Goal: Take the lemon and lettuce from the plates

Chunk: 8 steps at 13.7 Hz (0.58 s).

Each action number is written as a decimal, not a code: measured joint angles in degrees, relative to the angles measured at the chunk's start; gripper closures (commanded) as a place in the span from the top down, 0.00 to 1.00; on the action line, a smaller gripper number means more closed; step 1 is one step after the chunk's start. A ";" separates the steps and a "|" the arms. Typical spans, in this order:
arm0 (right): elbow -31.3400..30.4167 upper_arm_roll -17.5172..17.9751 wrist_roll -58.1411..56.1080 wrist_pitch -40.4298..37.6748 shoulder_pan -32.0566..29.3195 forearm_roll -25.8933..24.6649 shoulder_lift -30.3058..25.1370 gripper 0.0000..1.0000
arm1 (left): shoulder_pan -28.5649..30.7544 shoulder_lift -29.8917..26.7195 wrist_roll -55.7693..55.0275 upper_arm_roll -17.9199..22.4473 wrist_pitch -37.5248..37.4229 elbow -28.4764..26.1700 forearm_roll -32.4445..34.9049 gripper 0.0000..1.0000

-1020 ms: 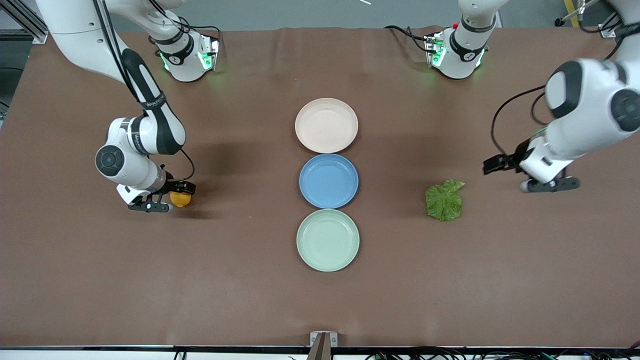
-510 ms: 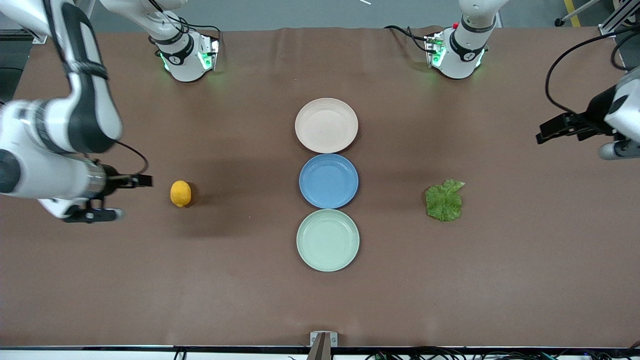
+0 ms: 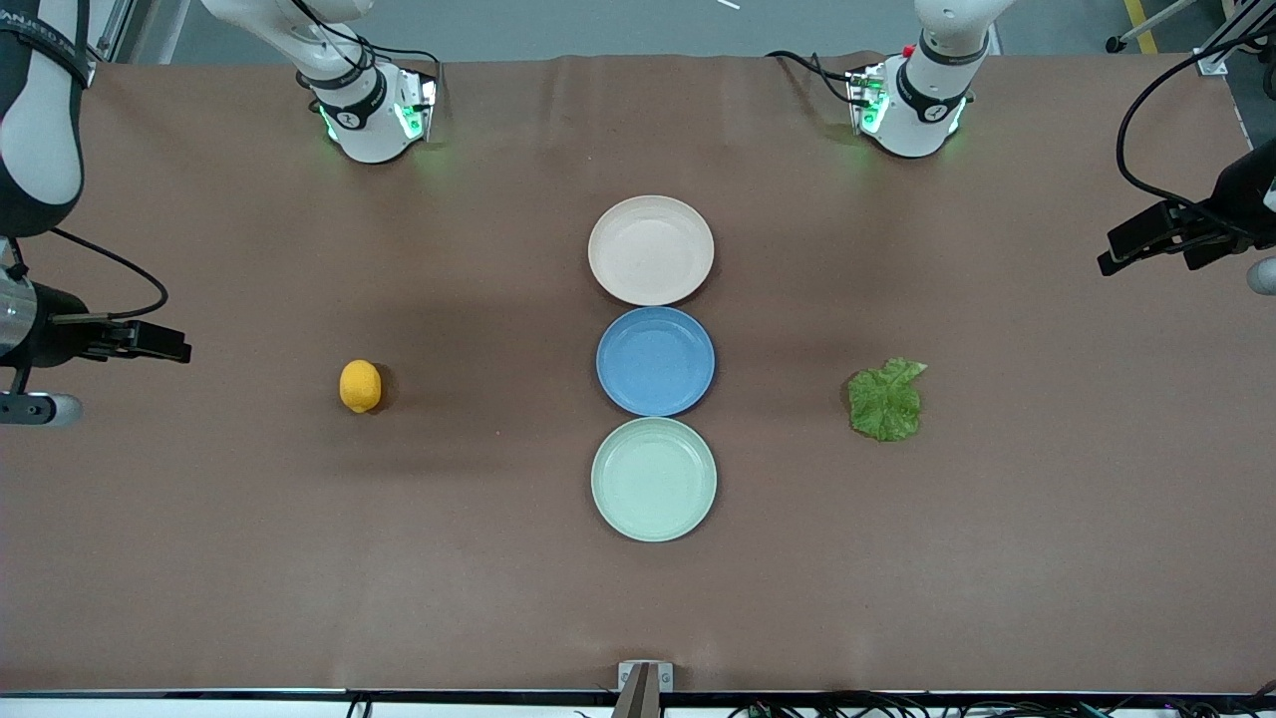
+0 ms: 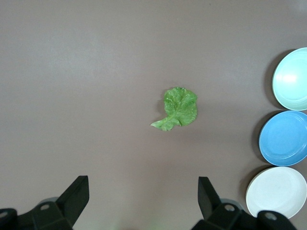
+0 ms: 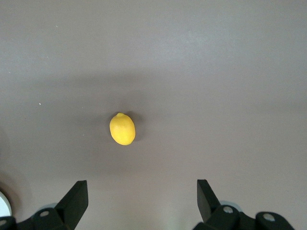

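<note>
Standing clear at the frame's edges, both arms have pulled back within the last second: the right gripper (image 5: 139, 203), jaws spread and empty, has left the lemon (image 3: 360, 386) on the bare table at middle left; the left gripper (image 4: 144, 201), likewise released, is well away from the lettuce (image 3: 885, 400) at middle right. The beige-pink plate (image 3: 651, 249) and mint plate (image 3: 653, 479) hold nothing, so the picking looks complete.

Both arms are hanging high, drawn out toward their own ends of the table. Left hand (image 4: 143, 203) is pointing straight down, fingers (image 4: 76, 194) spread wide, holding nothing. Right hand (image 5: 142, 201) is likewise facing down, fingers (image 5: 76, 195) wide apart, empty.
</note>
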 measured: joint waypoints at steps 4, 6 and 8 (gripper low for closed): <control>0.07 -0.02 0.01 -2.25 -0.65 0.00 0.20 1.00 | -2.54 0.25 0.50 2.67 0.00 0.07 0.00 1.00; 0.07 -0.03 -0.10 -3.45 -1.68 0.03 0.21 1.00 | -11.32 0.24 0.62 11.54 -0.03 0.45 0.00 1.00; 0.09 0.00 -0.69 -3.98 -1.92 0.06 0.17 1.00 | -22.76 0.04 0.62 22.56 -0.50 0.92 0.01 1.00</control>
